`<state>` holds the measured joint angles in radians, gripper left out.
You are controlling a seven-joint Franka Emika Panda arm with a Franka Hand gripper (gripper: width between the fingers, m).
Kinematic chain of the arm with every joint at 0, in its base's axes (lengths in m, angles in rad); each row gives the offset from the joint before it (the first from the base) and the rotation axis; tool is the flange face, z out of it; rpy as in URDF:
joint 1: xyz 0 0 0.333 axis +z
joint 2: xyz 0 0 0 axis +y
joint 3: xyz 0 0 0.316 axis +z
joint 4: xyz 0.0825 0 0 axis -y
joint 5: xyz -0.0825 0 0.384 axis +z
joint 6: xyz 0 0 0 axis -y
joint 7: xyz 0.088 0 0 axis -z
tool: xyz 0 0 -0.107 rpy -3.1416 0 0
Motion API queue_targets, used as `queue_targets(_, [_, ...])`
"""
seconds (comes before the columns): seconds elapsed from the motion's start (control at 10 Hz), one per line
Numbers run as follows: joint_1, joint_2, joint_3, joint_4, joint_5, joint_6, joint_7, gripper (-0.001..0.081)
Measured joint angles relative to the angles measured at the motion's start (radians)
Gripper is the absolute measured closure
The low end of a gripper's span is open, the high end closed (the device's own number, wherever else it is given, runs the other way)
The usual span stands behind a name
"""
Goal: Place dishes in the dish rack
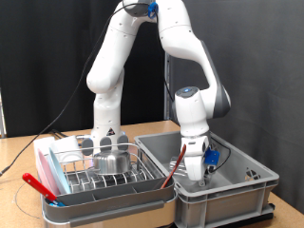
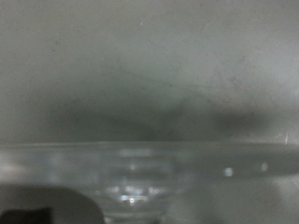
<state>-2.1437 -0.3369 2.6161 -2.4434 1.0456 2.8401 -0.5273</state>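
Observation:
The dish rack is a low silver wire rack in a grey tray at the exterior view's lower left. A shiny steel bowl sits in it, with the whitish-grey utensil holder behind. My gripper is lowered into the large grey crate to the right of the rack, its fingertips hard to make out. The wrist view is filled by a blurred clear glass piece very close below the hand, against the crate's grey floor. A dark fingertip shows at the lower left there. The light blue plate stands upright at the rack's left end.
A red utensil lies across the rack tray's front left corner. A thin red stick leans between rack and crate. Nothing lies in the crate's far right corner. A black cable trails over the wooden table at left.

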Motion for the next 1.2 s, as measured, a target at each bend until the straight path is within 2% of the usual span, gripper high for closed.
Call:
queue_targets(0.1, [-0.001,0.000,0.001,0.001,0.019,0.002,-0.020,0.0274])
queue_targets(0.2, [-0.001,0.000,0.002,0.001,0.036,0.007,-0.039,0.0411])
queue_targets(0.3, [0.000,0.000,0.003,0.001,0.051,0.009,-0.056,0.0411])
queue_targets(0.4, [0.000,0.000,0.003,0.001,0.062,0.012,-0.068,0.0611])
queue_targets(0.5, [0.000,0.000,0.004,0.001,0.078,0.019,-0.084,0.0696])
queue_targets(0.8, [0.000,0.002,0.013,0.001,0.148,0.033,-0.166,0.0696])
queue_targets(0.9, [-0.003,0.010,0.016,0.001,0.198,0.020,-0.246,0.0696])
queue_targets(1.0, [-0.009,0.023,0.015,0.001,0.231,-0.024,-0.328,0.0696])
queue_targets(1.2, [-0.017,0.051,0.007,-0.003,0.235,-0.102,-0.388,0.0696])
